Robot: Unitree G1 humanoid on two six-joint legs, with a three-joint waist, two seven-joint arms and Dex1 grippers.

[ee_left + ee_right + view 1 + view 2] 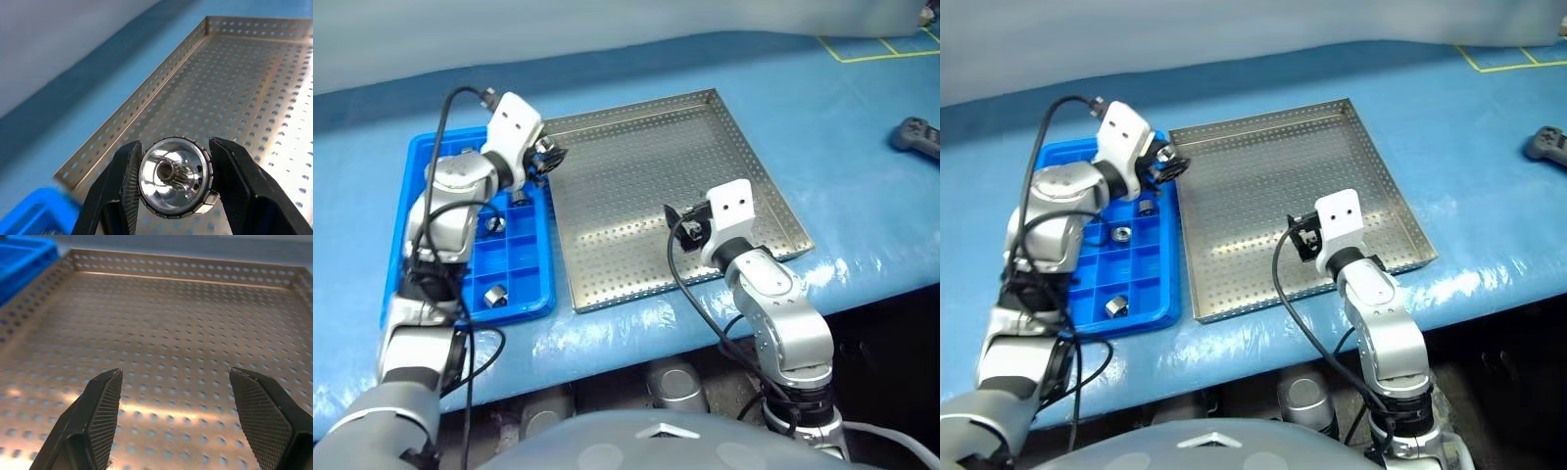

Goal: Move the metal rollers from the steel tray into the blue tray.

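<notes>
From the head views, I am holding my left gripper [548, 157] over the border between the blue tray [533, 294] and the steel tray [724, 127], ready for a compartment; several metal rollers [495, 295] are lying in compartments.

Left wrist: my fingers [122, 191] are clamping one roller [174, 176].

Right wrist: my right gripper [176, 416] is hanging spread and empty over bare perforated floor.

Both trays are sitting on a blue-covered table [862, 225]; a dark controller [915, 135] is lying well apart.

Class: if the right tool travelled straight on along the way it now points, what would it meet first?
Probably the perforated floor of the steel tray: the right tool, open, points slightly downward across it, nothing between. Depth is uncertain; the far rim might come first.
</notes>
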